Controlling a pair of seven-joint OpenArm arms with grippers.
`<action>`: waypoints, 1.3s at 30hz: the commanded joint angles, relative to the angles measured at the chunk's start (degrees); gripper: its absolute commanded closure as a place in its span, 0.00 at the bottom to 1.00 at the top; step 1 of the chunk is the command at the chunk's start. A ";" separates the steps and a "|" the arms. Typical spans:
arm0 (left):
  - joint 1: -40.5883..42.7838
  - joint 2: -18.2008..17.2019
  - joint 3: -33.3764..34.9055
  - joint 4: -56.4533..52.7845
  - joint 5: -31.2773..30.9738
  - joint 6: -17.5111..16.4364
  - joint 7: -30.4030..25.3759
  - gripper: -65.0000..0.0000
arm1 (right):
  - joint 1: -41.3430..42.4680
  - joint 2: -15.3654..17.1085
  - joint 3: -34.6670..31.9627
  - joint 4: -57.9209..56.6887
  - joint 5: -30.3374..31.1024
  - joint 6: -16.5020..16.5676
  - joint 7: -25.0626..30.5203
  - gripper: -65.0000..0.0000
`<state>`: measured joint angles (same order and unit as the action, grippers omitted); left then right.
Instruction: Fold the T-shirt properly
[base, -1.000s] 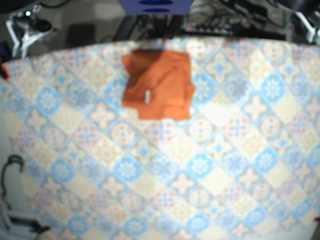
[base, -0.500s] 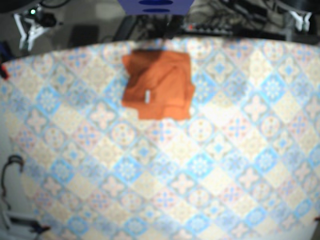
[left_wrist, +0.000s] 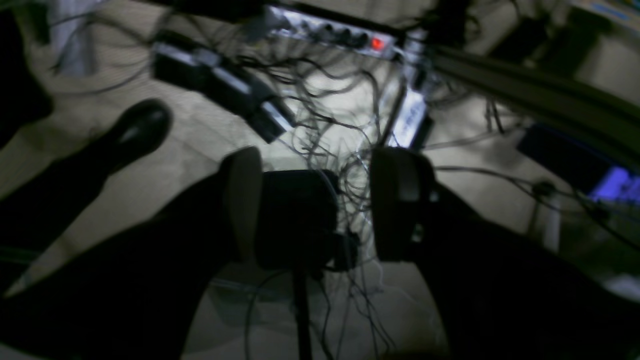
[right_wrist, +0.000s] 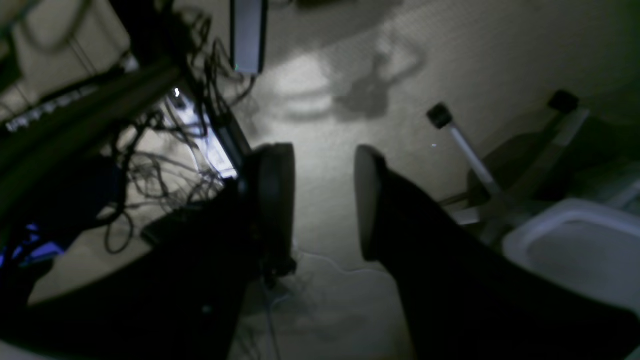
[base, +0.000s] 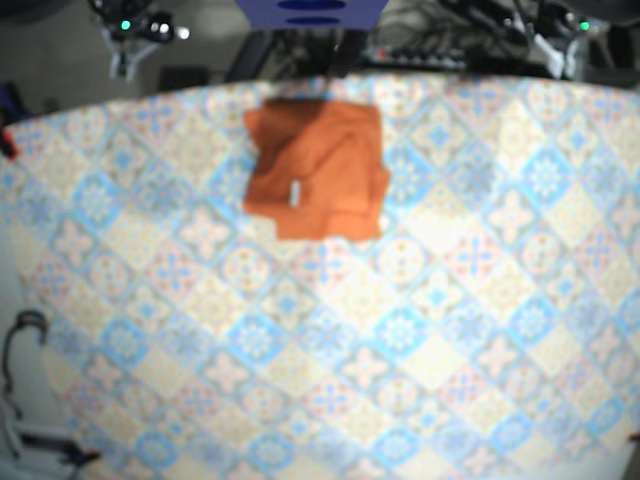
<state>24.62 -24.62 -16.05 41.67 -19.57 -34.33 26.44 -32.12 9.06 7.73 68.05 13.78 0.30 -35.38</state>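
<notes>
1. The T-shirt (base: 315, 170) lies as a compact orange block, roughly square, on the patterned table (base: 430, 330). A small white tag (base: 295, 192) shows on its upper layer.
2. Along the shirt's edge on the base view's right, one layer seems to step out past the others. The base view is too soft for me to tell how square the fold really is.
3. Nothing touches the shirt. Both my arms sit well apart from it, beyond the table edge nearest the shirt, one off each of its far corners.
4. My left gripper (left_wrist: 320, 172) has its fingers spread with nothing between them. Past them I see only floor and a tangle of cables (left_wrist: 340, 150).
5. My right gripper (right_wrist: 322, 165) is likewise spread and empty, over bare floor with a pale tub (right_wrist: 575, 245) off to one side.
6. I judge the folding itself done and the step in hand to be parking clear of the shirt. To do it well:
   - I swing inward behind the table edge, clear of the shirt, never across it.
   - I leave the fingers spread so no cloth can snag.
7. If the stepped edge needs tidying, I would come straight down beside the shirt and nudge that one layer inward, not lift the stack.
</notes>
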 joint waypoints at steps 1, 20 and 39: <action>-0.84 0.05 1.68 -0.84 -0.16 -0.36 -0.55 0.47 | 0.87 0.65 -0.47 -1.90 -0.29 -0.34 0.78 0.69; -17.81 16.05 28.14 -22.29 -0.16 17.23 -15.75 0.46 | 16.25 -3.30 -2.06 -45.41 -0.64 -0.34 23.55 0.69; -19.57 21.59 30.78 -24.57 -0.34 21.80 -20.94 0.47 | 26.71 -9.89 -1.97 -60.97 -0.55 6.78 37.71 0.69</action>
<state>5.06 -3.03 14.79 16.82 -19.77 -12.21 5.82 -5.65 -1.34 5.63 6.90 13.34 7.25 1.76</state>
